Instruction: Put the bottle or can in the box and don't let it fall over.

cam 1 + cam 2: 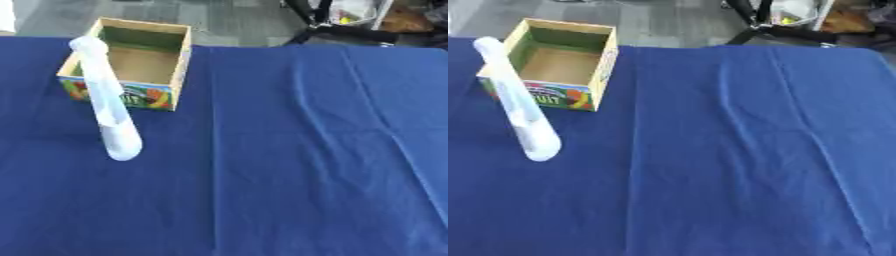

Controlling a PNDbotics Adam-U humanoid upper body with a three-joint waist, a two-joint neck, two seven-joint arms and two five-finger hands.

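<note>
The bottle (109,102) is standing on the blue cloth (289,150), just in front of the open box (140,65), waiting to go in. No hand is showing.

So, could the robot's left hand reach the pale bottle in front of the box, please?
Probably yes: the bottle stands on the table's left side with bare blue cloth around its near side, though no hand is in view.
</note>
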